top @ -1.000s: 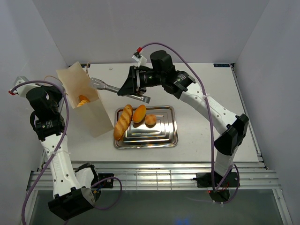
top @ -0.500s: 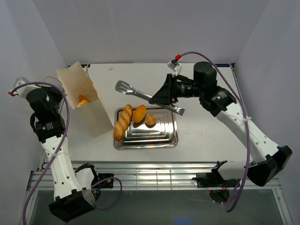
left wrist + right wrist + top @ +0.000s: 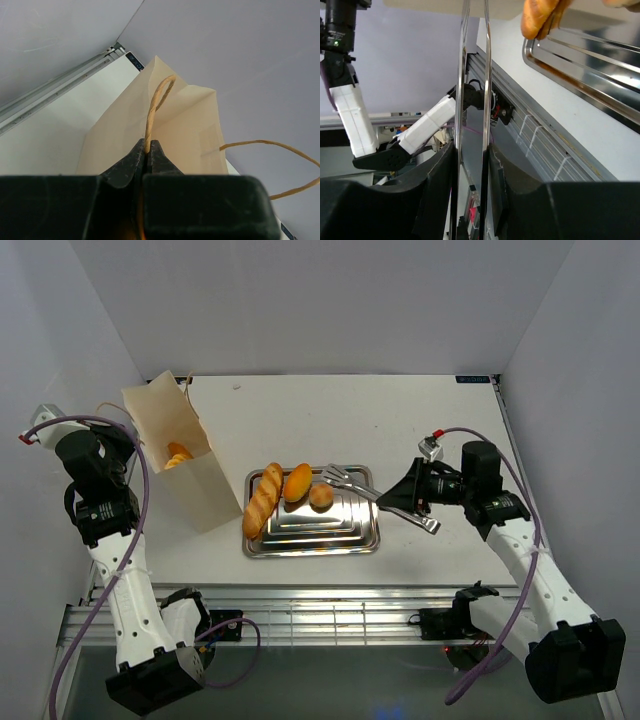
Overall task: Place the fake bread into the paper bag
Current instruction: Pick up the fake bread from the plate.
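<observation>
my right jaws, clamped on the tongs [image 3: 360, 488], swung back to the steel tray [image 3: 330, 536], tips beside its round roll [image 3: 321, 497]: next pickup. my left jaws pinch the handle [image 3: 152, 107] of the paper bag [image 3: 195, 485].

On your right wrist camera, the right gripper [image 3: 471, 155] has its dark fingers clamped on the tongs [image 3: 472, 100], whose two thin metal arms run straight up the frame, slightly apart. At top right you see the shiny tray [image 3: 580, 65], with the orange end of a bread loaf [image 3: 540, 17] at its corner. Below the tray runs the metal rail [image 3: 530, 125], and the other arm [image 3: 350, 115] stands far left.
</observation>
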### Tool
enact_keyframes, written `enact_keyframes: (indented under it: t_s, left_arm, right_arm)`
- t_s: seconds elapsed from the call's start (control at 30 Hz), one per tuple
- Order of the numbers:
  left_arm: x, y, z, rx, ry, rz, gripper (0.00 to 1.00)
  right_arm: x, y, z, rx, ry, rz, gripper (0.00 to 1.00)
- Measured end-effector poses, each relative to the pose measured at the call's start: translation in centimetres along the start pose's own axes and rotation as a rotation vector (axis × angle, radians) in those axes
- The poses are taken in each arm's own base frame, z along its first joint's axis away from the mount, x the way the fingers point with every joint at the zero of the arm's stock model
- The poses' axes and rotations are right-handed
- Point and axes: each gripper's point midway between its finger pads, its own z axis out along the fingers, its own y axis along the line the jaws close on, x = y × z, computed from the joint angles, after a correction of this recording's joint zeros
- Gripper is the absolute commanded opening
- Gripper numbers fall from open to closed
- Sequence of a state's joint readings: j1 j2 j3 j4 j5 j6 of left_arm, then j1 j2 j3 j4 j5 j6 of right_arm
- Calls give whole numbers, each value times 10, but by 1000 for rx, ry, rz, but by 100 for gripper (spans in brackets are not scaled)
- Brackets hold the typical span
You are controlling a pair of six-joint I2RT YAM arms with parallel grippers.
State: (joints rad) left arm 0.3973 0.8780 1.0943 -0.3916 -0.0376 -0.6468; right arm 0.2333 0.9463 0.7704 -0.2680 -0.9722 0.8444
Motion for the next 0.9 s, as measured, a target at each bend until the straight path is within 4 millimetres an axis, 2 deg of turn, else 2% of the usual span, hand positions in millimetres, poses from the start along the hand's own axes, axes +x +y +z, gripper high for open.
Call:
enact_keyframes:
  t_s: [0.2, 0.33, 0.6, 0.9]
  left_arm:
    - [1, -1, 0, 8, 5, 2, 0]
    - [2, -3, -1, 18, 10, 1, 0]
    - [6, -4, -1, 30, 25, -5, 0]
    - [8, -7, -2, 46, 35, -9, 0]
  right_arm:
    - [11, -62, 3, 83, 11, 113, 40]
    - [16, -93, 6, 135, 25, 178, 43]
    - [17, -123, 12, 187, 56, 215, 47]
    - [16, -142, 19, 207, 79, 238, 49]
